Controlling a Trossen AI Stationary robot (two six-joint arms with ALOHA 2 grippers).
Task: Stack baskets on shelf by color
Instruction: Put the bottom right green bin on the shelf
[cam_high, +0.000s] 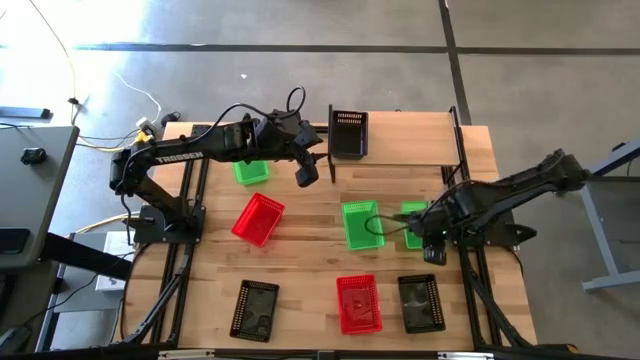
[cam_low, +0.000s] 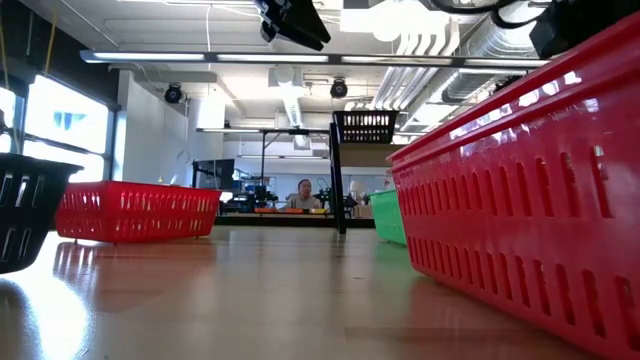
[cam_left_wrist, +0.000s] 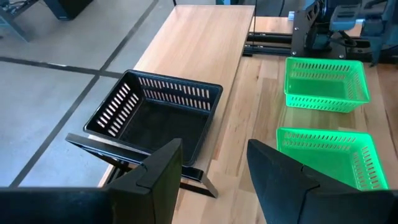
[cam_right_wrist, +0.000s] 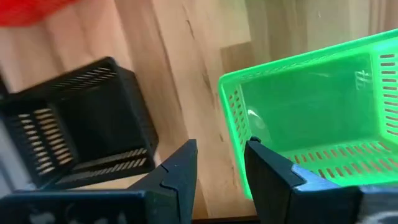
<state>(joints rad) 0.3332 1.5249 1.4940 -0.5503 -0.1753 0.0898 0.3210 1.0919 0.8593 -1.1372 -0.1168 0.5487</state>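
A black basket (cam_high: 348, 133) (cam_left_wrist: 155, 118) stands on the left end of the shelf (cam_high: 410, 135) (cam_left_wrist: 205, 37), a raised light-wood board along the table's far edge. My left gripper (cam_high: 306, 172) (cam_left_wrist: 214, 146) hovers open and empty just left of the shelf, above the table. My right gripper (cam_high: 432, 245) (cam_right_wrist: 222, 144) is open, low over the table's right side. Its fingers stand on either side of the near wall (cam_right_wrist: 233, 124) of a green basket (cam_high: 415, 218) (cam_right_wrist: 311, 106), one over the inside, one outside. That basket rests on its bottom on the table.
On the table lie another green basket (cam_high: 360, 224), a third green one (cam_high: 250, 172) under the left arm, a red basket (cam_high: 258, 218), a red one (cam_high: 358, 303) near the front, and two black ones (cam_high: 255, 310) (cam_high: 421, 302). A person (cam_low: 303, 195) sits far behind.
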